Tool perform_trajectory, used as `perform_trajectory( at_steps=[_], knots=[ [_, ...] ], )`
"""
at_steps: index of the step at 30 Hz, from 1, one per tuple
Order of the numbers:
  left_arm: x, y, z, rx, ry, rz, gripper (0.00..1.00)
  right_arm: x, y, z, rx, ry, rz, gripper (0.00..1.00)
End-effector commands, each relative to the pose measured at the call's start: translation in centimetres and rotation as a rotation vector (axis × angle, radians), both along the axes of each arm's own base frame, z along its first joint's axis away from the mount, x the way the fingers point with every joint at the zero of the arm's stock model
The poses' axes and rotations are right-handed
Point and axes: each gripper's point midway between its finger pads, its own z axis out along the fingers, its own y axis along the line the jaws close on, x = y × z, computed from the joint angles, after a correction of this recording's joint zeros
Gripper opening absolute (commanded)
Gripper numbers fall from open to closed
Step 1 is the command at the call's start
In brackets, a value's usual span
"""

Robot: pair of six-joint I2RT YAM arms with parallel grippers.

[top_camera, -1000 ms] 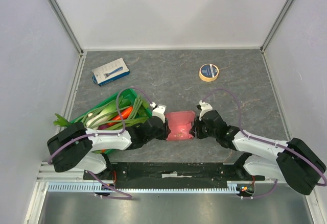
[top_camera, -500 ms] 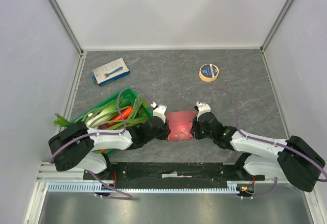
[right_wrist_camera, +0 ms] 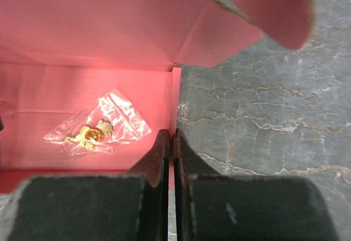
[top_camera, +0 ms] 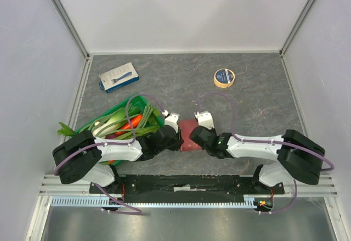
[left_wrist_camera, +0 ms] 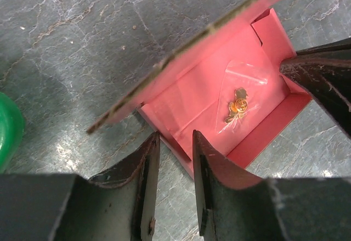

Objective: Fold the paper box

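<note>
Two pincers at opposite ends of the box, lid unfolded

On the grey desk (top_camera: 181,82), between the arms, lies the pink-salmon card paper box (top_camera: 187,131), long axis running arm to arm. The left pincer (left_wrist_camera: 175,158) stands part open, fingers (left_wrist_camera: 143,169) astride the left end wall. The right pincer (right_wrist_camera: 171,142) is closed, tips at the right end wall; whether card is nipped between them cannot be told. The raised lid flap (left_wrist_camera: 208,38) is hinged along one long side; the tray holds a clear bag with a gold trinket (right_wrist_camera: 93,128). Judged: closing turns across that axis, both arms equally near
</note>
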Motion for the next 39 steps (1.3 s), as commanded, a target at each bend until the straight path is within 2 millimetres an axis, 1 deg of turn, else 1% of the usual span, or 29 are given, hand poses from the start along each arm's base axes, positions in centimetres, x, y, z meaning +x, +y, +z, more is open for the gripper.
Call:
perform_trajectory(
  at_steps=[1,2,3,4,5,7,8,9,10,13,14,16,17,21,24,25,27,28,29,30,31,32,33,34,35,36,37,38,39],
  knots=[
    [0.7,-1.1,1.4,-0.043,-0.052,-0.009,0.37,-0.3,0.0,-0.3,-0.128,-0.053,-0.054,0.0],
    [0.8,-1.2,1.4,-0.043,-0.052,-0.009,0.37,-0.4,-0.6,-1.0,-0.178,-0.054,-0.072,0.0],
    [0.8,-1.2,1.4,-0.042,-0.053,-0.008,0.37,-0.5,-0.5,-1.1,-0.195,-0.064,-0.081,0.0],
    [0.8,-1.1,1.4,-0.039,-0.055,-0.006,0.37,-0.6,-0.1,-1.1,-0.204,-0.071,-0.079,0.0],
    [0.9,-1.2,1.4,-0.042,-0.056,-0.006,0.37,-0.8,-0.8,-1.8,-0.258,-0.066,-0.089,0.0],
    [0.9,-1.2,1.4,-0.038,-0.056,-0.004,0.37,-0.7,-1.0,-2.6,-0.293,-0.06,-0.123,0.0],
    [0.9,-1.1,1.3,-0.036,-0.055,0.0,0.37,-0.8,-1.8,-2.6,-0.344,-0.071,-0.141,0.0],
    [0.9,-1.0,1.2,-0.034,-0.054,0.004,0.37,-0.8,-1.7,-2.5,-0.35,-0.085,-0.149,0.0],
    [1.0,-0.9,1.4,-0.041,-0.057,0.014,0.37,-1.0,-1.4,-2.9,-0.368,-0.092,-0.139,0.0],
    [1.0,-0.3,1.4,-0.046,-0.063,0.035,0.37,-1.1,-2.0,-4.0,-0.438,-0.09,-0.138,0.0],
    [1.0,-0.3,1.5,-0.05,-0.069,0.039,0.37,-1.3,-2.4,-4.7,-0.483,-0.089,-0.128,0.0],
    [1.0,-0.2,1.5,-0.048,-0.069,0.036,0.37,-1.8,-2.6,-5.3,-0.499,-0.071,-0.122,0.0],
    [1.0,-0.2,1.5,-0.048,-0.069,0.036,0.37,-1.8,-2.3,-5.4,-0.48,-0.068,-0.118,0.0],
    [1.0,-0.2,1.6,-0.049,-0.072,0.036,0.37,-1.6,-1.6,-4.7,-0.464,-0.071,-0.102,0.0],
    [1.0,-0.1,1.6,-0.05,-0.072,0.041,0.37,-1.4,-2.4,-5.3,-0.522,-0.087,-0.103,0.0],
    [1.0,-0.1,1.6,-0.05,-0.072,0.043,0.37,-1.3,-2.6,-5.9,-0.546,-0.087,-0.101,0.0],
    [1.1,0.0,1.7,-0.051,-0.074,0.047,0.37,-1.5,-2.3,-6.1,-0.53,-0.081,-0.096,0.0],
    [1.0,0.0,1.8,-0.051,-0.075,0.048,0.37,-1.5,-1.6,-5.4,-0.476,-0.083,-0.091,0.0],
    [1.0,0.1,1.9,-0.052,-0.073,0.048,0.37,-1.4,-0.5,-5.1,-0.405,-0.073,-0.074,0.0],
    [0.9,0.1,2.4,-0.067,-0.079,0.048,0.38,-1.6,-0.7,-4.8,-0.371,-0.072,-0.066,0.0],
    [0.8,0.1,2.7,-0.078,-0.079,0.041,0.4,-1.0,0.5,-3.0,-0.262,-0.096,-0.079,0.0],
    [0.7,0.2,2.8,-0.077,-0.079,0.039,0.42,-1.1,0.9,-2.8,-0.21,-0.064,-0.072,0.0],
    [0.6,0.2,3.1,-0.082,-0.08,0.034,0.43,-0.6,0.0,-2.6,-0.201,-0.058,-0.075,0.03],
    [0.5,0.0,3.9,-0.1,-0.088,0.023,0.46,-0.1,0.3,-1.3,-0.145,-0.073,-0.081,0.03],
    [0.4,0.1,4.2,-0.103,-0.086,0.019,0.5,0.3,0.1,-0.9,-0.131,-0.077,-0.087,0.03],
    [0.3,0.2,4.6,-0.111,-0.088,0.017,0.52,0.5,-0.4,-0.8,-0.144,-0.071,-0.075,0.03],
    [0.1,0.1,5.5,-0.135,-0.097,0.009,0.55,1.3,-0.8,-0.4,-0.123,-0.076,-0.094,0.03],
    [0.0,0.2,6.1,-0.149,-0.104,0.004,0.56,1.5,-1.0,-0.4,-0.123,-0.076,-0.092,0.04],
    [-0.2,0.5,6.2,-0.141,-0.1,0.0,0.57,1.6,-1.3,-0.6,-0.119,-0.065,-0.087,0.06]
  ],
)
